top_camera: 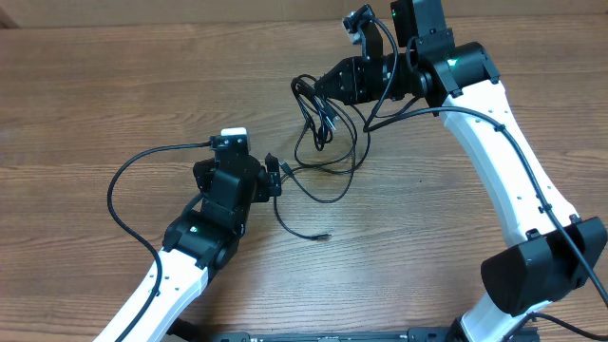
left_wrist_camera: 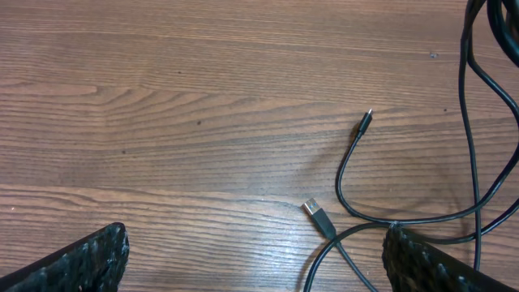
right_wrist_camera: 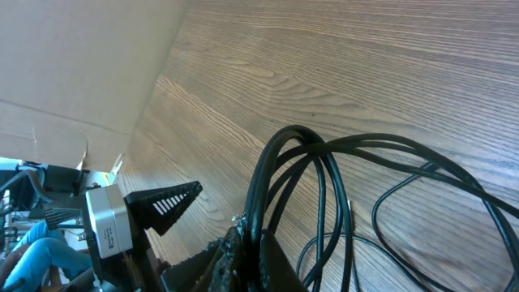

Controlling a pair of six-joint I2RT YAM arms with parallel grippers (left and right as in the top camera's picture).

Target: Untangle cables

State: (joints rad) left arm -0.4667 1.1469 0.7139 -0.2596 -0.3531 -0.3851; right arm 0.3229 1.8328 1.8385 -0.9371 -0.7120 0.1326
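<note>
1. Table [top_camera: 114, 85]: brown wood-grain laminate with a matte finish and fine straight grain. It is recorded in all three views.
2. Cables [top_camera: 326, 122]: thin, round black cords, smooth and slightly glossy. They are laid in overlapping loops right of the table's centre, between the two grippers. One strand is run out to a loose end toward the near edge.
3. Right gripper [top_camera: 318, 85]: black, carried on a white arm, and closed on the upper part of the loops. From overhead the whole gripper is seen, its tip meeting the cords. In the right wrist view several strands are seen gathered into one bunch at the fingers, with the loops arched above the wood.
4. Left gripper [top_camera: 275, 178]: black, with its fingers spread wide and nothing held between them. It is placed just beside the lower-left strands. The dark knobbly pads [left_wrist_camera: 89, 259] are shown in the left wrist view, at the two bottom corners. One strand is seen passing right at the lower-right pad, but contact cannot be confirmed.
5. Plugs, made out best in the left wrist view: a flat rectangular metal USB plug [left_wrist_camera: 318, 217] and a slim small plug [left_wrist_camera: 367, 116]. Both are lying on the wood, apart from each other.
6. Cardboard panel [right_wrist_camera: 73, 57]: tan, flat and plain, standing at the table's edge. Its face is seen best in the right wrist view.
</note>
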